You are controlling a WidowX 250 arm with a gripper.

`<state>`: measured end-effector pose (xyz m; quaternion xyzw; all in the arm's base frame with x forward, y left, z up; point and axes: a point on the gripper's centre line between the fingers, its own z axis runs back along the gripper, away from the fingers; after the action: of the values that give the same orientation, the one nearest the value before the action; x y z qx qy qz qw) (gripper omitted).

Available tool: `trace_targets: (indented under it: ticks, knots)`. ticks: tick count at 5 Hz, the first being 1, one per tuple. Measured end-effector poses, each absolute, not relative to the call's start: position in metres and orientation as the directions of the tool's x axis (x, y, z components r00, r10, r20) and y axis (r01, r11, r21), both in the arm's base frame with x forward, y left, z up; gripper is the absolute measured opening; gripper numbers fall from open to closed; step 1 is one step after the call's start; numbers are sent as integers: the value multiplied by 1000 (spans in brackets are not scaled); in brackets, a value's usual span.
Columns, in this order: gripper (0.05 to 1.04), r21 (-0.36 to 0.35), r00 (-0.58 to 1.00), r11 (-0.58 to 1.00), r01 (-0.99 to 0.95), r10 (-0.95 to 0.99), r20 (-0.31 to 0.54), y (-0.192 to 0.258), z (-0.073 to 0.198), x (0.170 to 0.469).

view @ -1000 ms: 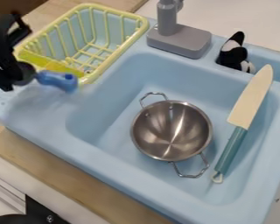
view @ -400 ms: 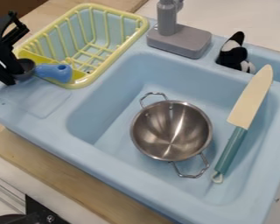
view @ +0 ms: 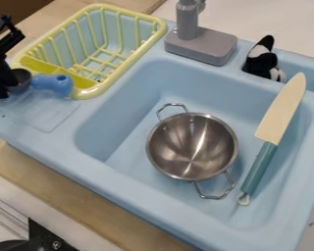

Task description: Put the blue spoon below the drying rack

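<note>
In the camera view, the arm was cut off by the left edge, and the gripper [view: 6, 88] hid part of the spoon's dark bowl. Its fingers were closed on the blue spoon [view: 53, 84] at the bowl end, the blue handle pointing right. The spoon was located at the near-left end of the yellow drying rack [view: 88, 93], overlapping its rim in view; contact between spoon and rack, or spoon and the blue sink unit [view: 110, 169], could not be determined.
</note>
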<state>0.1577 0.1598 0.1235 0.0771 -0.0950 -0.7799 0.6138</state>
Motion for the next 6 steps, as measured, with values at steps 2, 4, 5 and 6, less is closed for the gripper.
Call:
trace_targets:
  ticks: [2, 4, 5, 6]
  knots:
    - [104, 236, -298, -289, 928, -955, 5, 164, 132, 148]
    - [534, 240, -276, -267, 933, -961, 7, 171, 132, 156]
    - [832, 227, -256, -247, 942, -967, 11, 173, 130, 155]
    - [1003, 246, -245, -237, 940, -969, 6, 172, 134, 157]
